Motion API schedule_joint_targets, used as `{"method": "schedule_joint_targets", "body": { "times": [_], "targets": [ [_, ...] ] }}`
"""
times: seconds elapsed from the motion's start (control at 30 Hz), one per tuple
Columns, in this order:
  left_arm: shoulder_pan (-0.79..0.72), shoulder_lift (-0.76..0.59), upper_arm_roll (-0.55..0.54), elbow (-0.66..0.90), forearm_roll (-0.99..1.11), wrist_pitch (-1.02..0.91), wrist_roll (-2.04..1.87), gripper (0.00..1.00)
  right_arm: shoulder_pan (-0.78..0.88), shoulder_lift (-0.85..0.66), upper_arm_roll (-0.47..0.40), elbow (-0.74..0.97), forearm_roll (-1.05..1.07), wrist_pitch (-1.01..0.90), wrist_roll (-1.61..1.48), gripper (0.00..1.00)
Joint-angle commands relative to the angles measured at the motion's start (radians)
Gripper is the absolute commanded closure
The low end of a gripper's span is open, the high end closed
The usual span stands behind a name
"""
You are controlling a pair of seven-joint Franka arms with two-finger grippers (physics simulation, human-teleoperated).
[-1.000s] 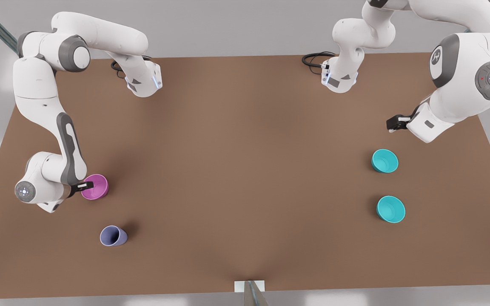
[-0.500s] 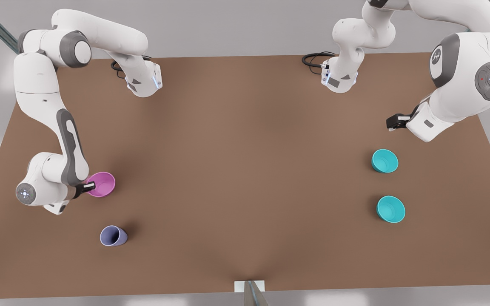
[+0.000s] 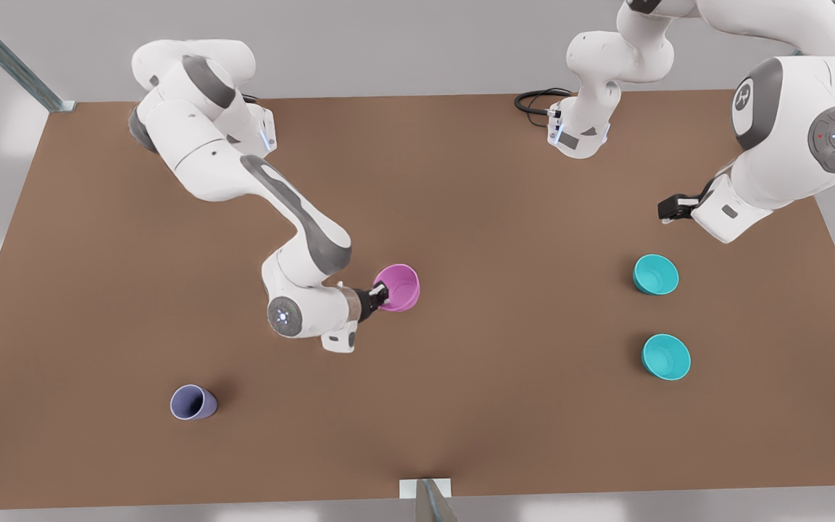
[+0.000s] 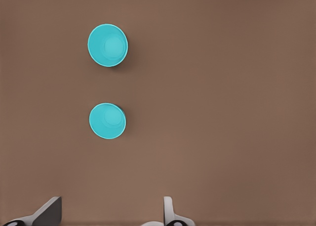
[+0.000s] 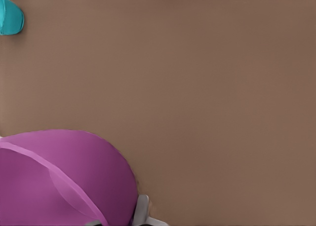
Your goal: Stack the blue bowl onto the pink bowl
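The pink bowl (image 3: 399, 286) (image 5: 59, 181) hangs tilted above the middle of the table, a little to the front view's left. My right gripper (image 3: 381, 296) is shut on its rim, with one finger (image 5: 140, 211) showing beside the bowl. Two alike blue bowls (image 3: 655, 274) (image 3: 665, 357) stand upright on the front view's right, one behind the other. My left gripper (image 3: 667, 210) (image 4: 108, 216) hovers open beyond the farther one, holding nothing. The left wrist view looks down on both blue bowls (image 4: 107, 120) (image 4: 107, 45). One blue bowl's edge (image 5: 9, 16) appears in the right wrist view.
A lavender-grey cup (image 3: 193, 402) stands near the front edge of the brown table (image 3: 461, 406) on the front view's left. Both arm bases and black cables (image 3: 537, 101) sit along the far edge. A small metal bracket (image 3: 425, 489) marks the front edge.
My right gripper has carried the pink bowl from the front view's left side toward the middle of the table. The left arm has barely moved.
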Motion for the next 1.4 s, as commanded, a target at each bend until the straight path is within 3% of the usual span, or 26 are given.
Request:
{"method": "schedule_joint_targets", "body": {
  "times": [0.0, 0.1, 0.17, 0.47, 0.5, 0.53, 0.63, 0.73, 0.8, 0.9, 0.93, 0.97, 1.0, 1.1, 1.2, 1.37],
  "targets": [
    [0.000, 0.000, 0.000, 0.000, 0.000, 0.002, 0.002, 0.00, 0.073, 0.064, -0.020, 0.086, 0.010, 0.144, 0.880, 0.79],
    [-0.001, 0.004, -0.001, 0.000, 0.010, 0.011, 0.001, 0.00, 0.262, 0.148, -0.153, 0.179, 0.010, 0.274, 0.954, 0.79],
    [-0.001, 0.006, -0.001, 0.000, 0.013, 0.021, -0.001, 0.00, 0.290, 0.170, -0.179, 0.179, 0.010, 0.320, 0.960, 0.79],
    [-0.001, -0.003, 0.000, -0.015, 0.013, 0.030, -0.010, 0.00, 0.319, 0.233, -0.203, 0.162, 0.009, 0.355, 0.957, 0.79],
    [-0.001, -0.003, 0.000, -0.015, 0.013, 0.030, -0.010, 0.00, 0.320, 0.234, -0.203, 0.162, 0.009, 0.355, 0.955, 0.61],
    [-0.001, -0.003, 0.000, -0.015, 0.013, 0.030, -0.008, 0.00, 0.326, 0.234, -0.206, 0.156, 0.000, 0.357, 0.955, 0.00],
    [-0.001, -0.003, 0.000, -0.015, 0.013, 0.030, -0.008, 0.00, 0.333, 0.226, -0.207, 0.155, -0.027, 0.355, 0.955, 0.00],
    [0.000, -0.007, 0.003, -0.013, 0.015, 0.024, 0.002, 0.00, 0.247, 0.095, -0.201, 0.133, -0.014, 0.253, 0.952, 0.00],
    [0.031, 0.003, 0.058, -0.078, 0.009, 0.099, 0.025, 0.00, 0.121, -0.005, -0.187, 0.139, -0.016, -0.012, 0.905, 0.00],
    [0.069, 0.024, 0.166, -0.328, -0.026, 0.514, 0.234, 0.00, -0.146, -0.094, -0.192, 0.150, -0.027, -0.479, 0.672, 0.00],
    [0.136, 0.064, 0.169, -0.331, -0.085, 0.550, 0.387, 0.00, -0.223, -0.126, -0.195, 0.152, -0.103, -0.608, 0.503, 0.00],
    [0.184, 0.078, 0.183, -0.430, -0.103, 0.674, 0.525, 0.00, -0.281, -0.186, -0.199, 0.191, -0.267, -0.685, 0.261, 0.00],
    [0.190, 0.084, 0.233, -0.506, -0.184, 0.774, 0.665, 0.00, -0.321, -0.266, -0.204, 0.182, -0.356, -0.682, 0.044, 0.00],
    [0.196, 0.112, 0.291, -0.664, -0.280, 0.987, 0.811, 0.00, -0.201, -0.598, -0.436, 0.012, -0.359, -0.668, -0.106, 0.00],
    [0.232, 0.153, 0.291, -0.708, -0.369, 1.012, 0.843, 0.00, -0.206, -0.703, -0.436, -0.138, -0.355, -0.616, -0.096, 0.00],
    [0.224, 0.168, 0.287, -0.794, -0.369, 1.006, 0.845, 0.00, -0.210, -0.688, -0.436, -0.140, -0.346, -0.617, -0.097, 0.00]
  ]
}}
